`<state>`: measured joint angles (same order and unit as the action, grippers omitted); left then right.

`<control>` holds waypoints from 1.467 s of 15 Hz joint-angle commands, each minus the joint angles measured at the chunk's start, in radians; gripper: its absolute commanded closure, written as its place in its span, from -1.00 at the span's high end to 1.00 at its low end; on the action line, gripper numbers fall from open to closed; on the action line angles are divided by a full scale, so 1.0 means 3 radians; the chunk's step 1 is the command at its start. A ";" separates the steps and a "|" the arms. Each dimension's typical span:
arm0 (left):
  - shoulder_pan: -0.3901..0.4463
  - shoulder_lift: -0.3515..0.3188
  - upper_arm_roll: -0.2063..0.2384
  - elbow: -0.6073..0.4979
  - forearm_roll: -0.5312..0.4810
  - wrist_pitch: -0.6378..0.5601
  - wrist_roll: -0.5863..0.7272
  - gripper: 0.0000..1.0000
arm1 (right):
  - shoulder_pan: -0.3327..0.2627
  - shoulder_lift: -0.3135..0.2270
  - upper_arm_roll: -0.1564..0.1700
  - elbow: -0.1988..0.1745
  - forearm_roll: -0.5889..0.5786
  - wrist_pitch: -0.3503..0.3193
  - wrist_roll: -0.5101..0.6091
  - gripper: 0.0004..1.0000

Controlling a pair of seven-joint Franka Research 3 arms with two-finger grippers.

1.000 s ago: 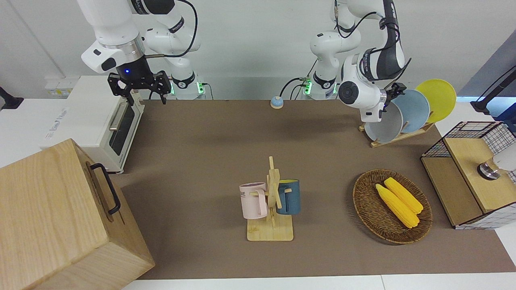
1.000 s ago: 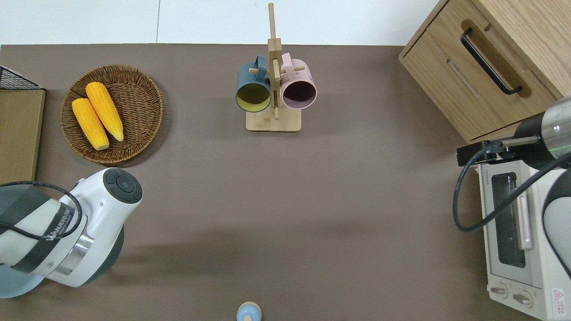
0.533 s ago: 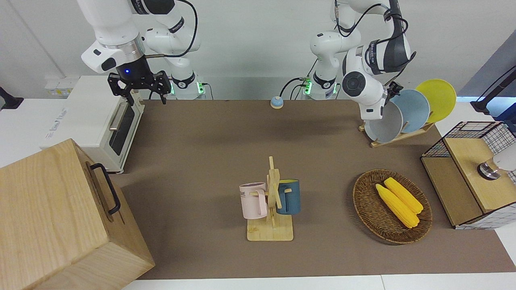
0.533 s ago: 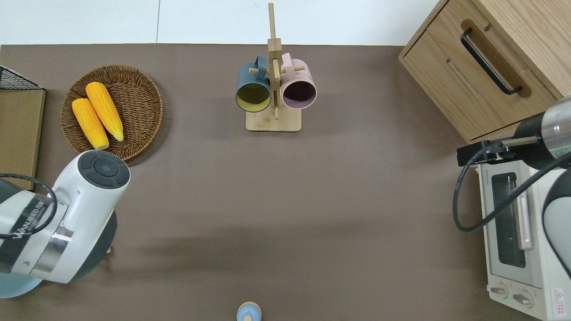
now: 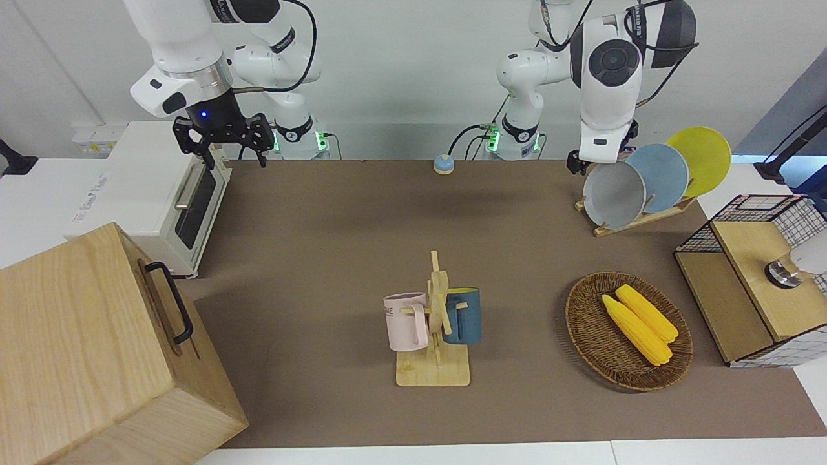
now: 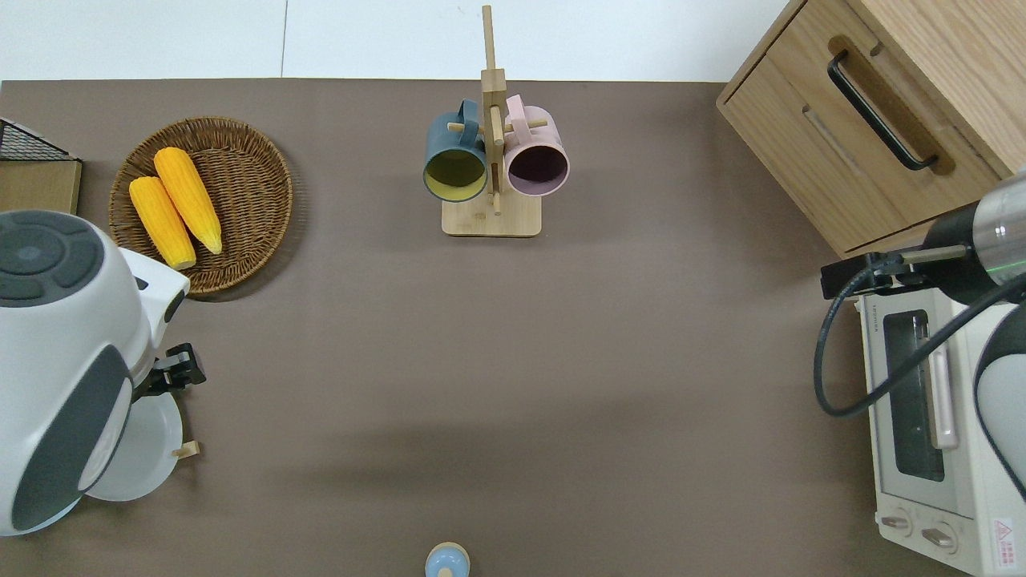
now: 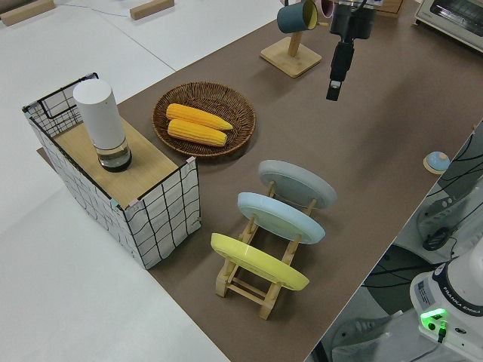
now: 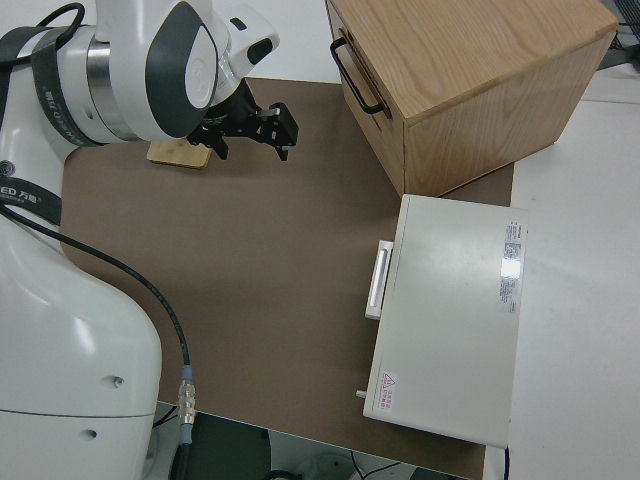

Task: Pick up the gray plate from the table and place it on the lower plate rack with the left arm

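Gray plate (image 5: 612, 194), light blue plate (image 5: 660, 175), yellow plate (image 5: 703, 158); brown tabletop (image 5: 336, 245).

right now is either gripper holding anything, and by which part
Nothing is held. The gray plate stands in the lower plate rack, free of the left gripper above it. The right arm is parked, empty.

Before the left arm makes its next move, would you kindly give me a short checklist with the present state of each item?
1. gray plate stands in the lowest slot of the lower plate rack: ok.
2. Gray plate apart from the light blue plate in the next slot: ok.
3. left gripper holds nothing and is off the gray plate: ok.
4. Gray plate settled firmly enough not to slip: cannot tell.
5. Right arm parked: ok.
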<state>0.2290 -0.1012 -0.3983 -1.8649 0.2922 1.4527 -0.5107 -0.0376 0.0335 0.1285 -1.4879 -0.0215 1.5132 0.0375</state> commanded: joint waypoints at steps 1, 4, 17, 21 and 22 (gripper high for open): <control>0.0039 -0.0026 0.0197 0.0305 -0.0706 -0.0097 0.0616 1.00 | -0.0074 0.0032 0.0068 0.0071 -0.0010 -0.0053 0.0044 0.97; 0.0065 -0.0102 0.0284 0.0392 -0.1085 -0.0123 0.1072 1.00 | -0.0074 0.0032 0.0068 0.0071 -0.0010 -0.0053 0.0044 0.97; -0.0211 -0.0169 0.0106 0.0352 -0.1316 0.0578 0.1381 1.00 | -0.0074 0.0032 0.0068 0.0071 -0.0010 -0.0053 0.0044 0.97; -0.0221 -0.0174 0.0105 0.0321 -0.1316 0.0608 0.1436 1.00 | -0.0074 0.0032 0.0068 0.0071 -0.0010 -0.0053 0.0044 0.97; -0.0221 -0.0179 0.0111 0.0321 -0.1311 0.0608 0.1436 1.00 | -0.0074 0.0032 0.0068 0.0071 -0.0010 -0.0053 0.0044 0.97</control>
<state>0.1679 -0.1337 -0.3777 -1.7453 -0.0885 1.6146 -0.1064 -0.0376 0.0335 0.1285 -1.4879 -0.0216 1.5132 0.0375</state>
